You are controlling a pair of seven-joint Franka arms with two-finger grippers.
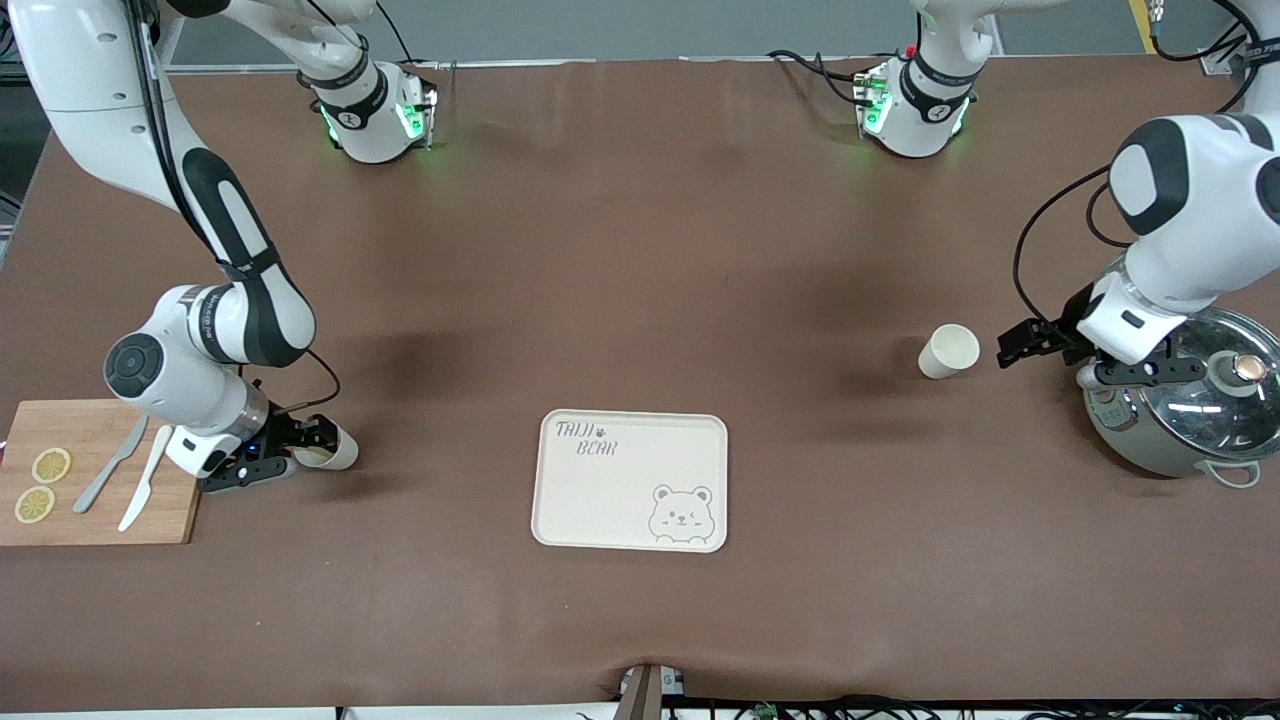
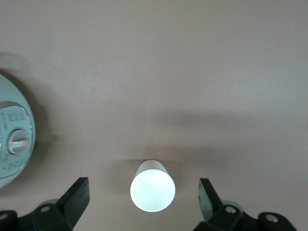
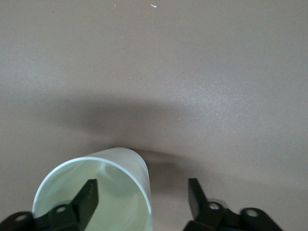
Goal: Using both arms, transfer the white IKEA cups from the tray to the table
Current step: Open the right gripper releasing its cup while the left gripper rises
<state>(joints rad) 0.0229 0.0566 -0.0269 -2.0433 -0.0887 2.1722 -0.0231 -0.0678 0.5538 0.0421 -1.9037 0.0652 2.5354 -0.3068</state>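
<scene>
Tray (image 1: pixel 630 480): 1 | cups: 2 (image 1: pixel 331 447) (image 1: pixel 948 351) | left gripper (image 1: pixel 1012 349) jaws spread | right gripper (image 1: pixel 300 450) jaws spread, one inside cup

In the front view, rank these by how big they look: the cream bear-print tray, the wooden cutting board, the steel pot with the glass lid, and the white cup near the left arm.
1. Cream rectangular bear-print tray and light wooden cutting board: look alike, unranked; the board is cut off at the edge.
2. Round steel pot with glass lid, partly hidden by the arm.
3. Small off-white handleless cup, clearly smallest.
</scene>
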